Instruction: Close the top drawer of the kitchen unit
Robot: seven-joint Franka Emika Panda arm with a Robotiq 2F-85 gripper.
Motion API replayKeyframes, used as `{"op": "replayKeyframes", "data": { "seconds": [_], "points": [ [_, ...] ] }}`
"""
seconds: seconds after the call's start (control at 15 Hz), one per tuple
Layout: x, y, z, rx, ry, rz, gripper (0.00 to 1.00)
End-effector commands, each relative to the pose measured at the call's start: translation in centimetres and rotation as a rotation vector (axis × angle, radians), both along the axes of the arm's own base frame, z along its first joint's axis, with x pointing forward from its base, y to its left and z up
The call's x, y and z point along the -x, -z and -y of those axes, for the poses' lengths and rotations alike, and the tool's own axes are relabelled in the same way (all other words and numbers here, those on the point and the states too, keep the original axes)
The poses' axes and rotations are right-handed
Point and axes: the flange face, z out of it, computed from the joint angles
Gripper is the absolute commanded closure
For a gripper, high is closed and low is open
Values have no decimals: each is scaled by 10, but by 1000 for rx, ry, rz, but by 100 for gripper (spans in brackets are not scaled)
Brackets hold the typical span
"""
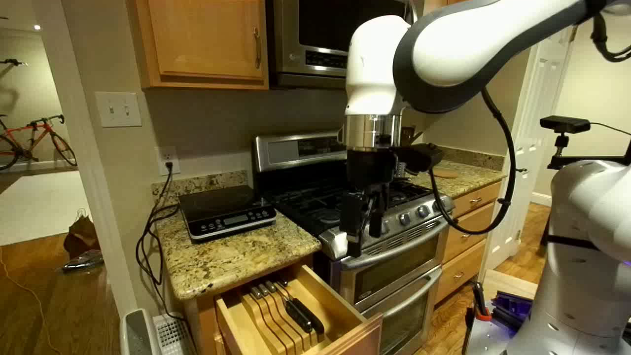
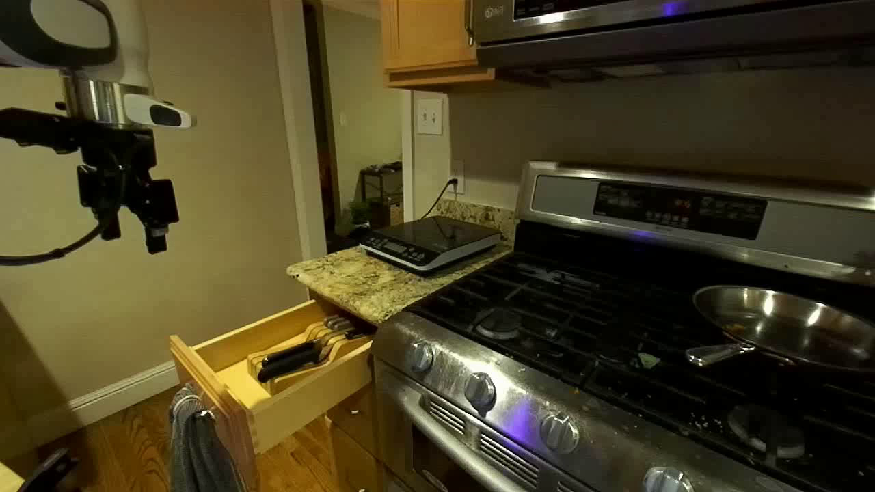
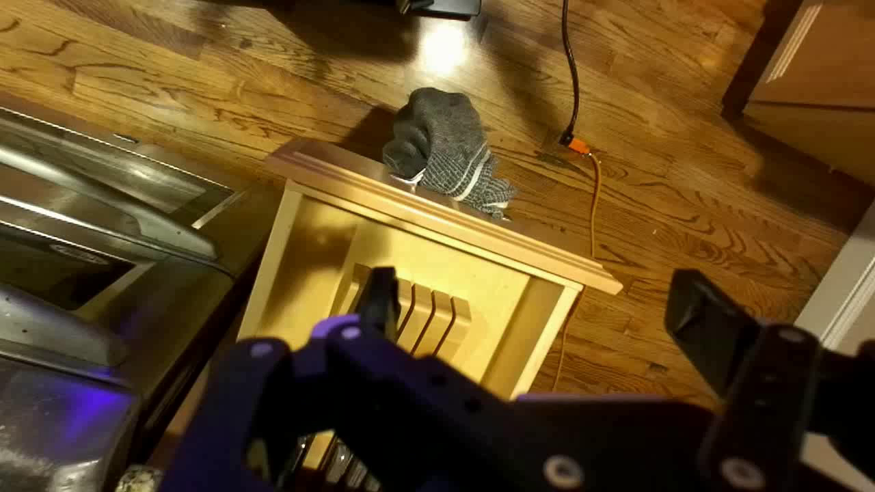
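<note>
Apparently this is the approach step: the end effector (image 3: 536,301), jaws wide and empty, hangs clear of the top drawer (image 2: 312,395), and the next move likely calls for reaching past the drawer front (image 3: 458,229) and pushing. Pale and wooden, the drawer stands well out just beside the stove (image 2: 588,355), knives (image 1: 298,314) racked inside, a grey towel (image 3: 448,147) hanging on its front.

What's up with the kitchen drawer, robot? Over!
Gripper open, holding nothing. Top drawer pulled out, knives inside. Gray dish towel hangs on its front, probably not blocking.
</note>
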Motion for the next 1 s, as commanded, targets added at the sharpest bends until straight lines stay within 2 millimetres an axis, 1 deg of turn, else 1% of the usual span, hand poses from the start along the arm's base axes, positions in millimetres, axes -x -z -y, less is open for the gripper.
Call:
{"op": "replayKeyframes", "data": {
  "seconds": [0.0,0.33,0.4,0.67,0.93],
  "points": [
    [0,0,0,0,0,-1,0],
    [0,0,0,0,0,-1,0],
    [-1,3,-1,1,-8,-1,0],
    [-1,28,-15,22,-75,21,0],
    [3,68,-48,46,-245,55,0]
  ]
}}
